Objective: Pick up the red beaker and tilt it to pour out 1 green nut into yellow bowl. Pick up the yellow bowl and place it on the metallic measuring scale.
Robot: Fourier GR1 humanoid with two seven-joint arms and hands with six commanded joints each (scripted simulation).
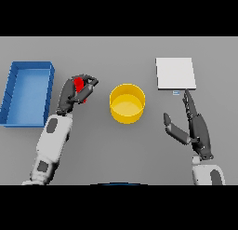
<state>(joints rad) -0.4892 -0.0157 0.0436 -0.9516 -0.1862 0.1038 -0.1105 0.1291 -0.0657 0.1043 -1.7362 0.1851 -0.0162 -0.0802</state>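
Nearest the bottom of the head view, the right hand (195,126) rests at lower right with fingers straight and thumb spread, holding nothing; its fingertips reach up towards the lower edge of the metallic measuring scale (175,73), a pale square plate at upper right with a small display strip along its near side.

Left of centre, the left hand (76,94) has its fingers curled round the red beaker (80,83), of which only a patch of red shows between them. Small as it is, I'd judge the beaker light and rigid, probably smooth enough to slip, so a wrap round its body seems right for tilting. Whether a green nut is inside I cannot tell; none shows anywhere.

At mid-frame sits the yellow bowl (127,103), upright, open and apparently empty, just to the right of the beaker hand and well apart from the scale. It looks stiff and light with a plain wall; the rim or side would be the place to take it.

At far left lies a blue tray (28,93), out of the way. Nothing stands between beaker and bowl, nor between bowl and scale apart from the idle right hand nearby.
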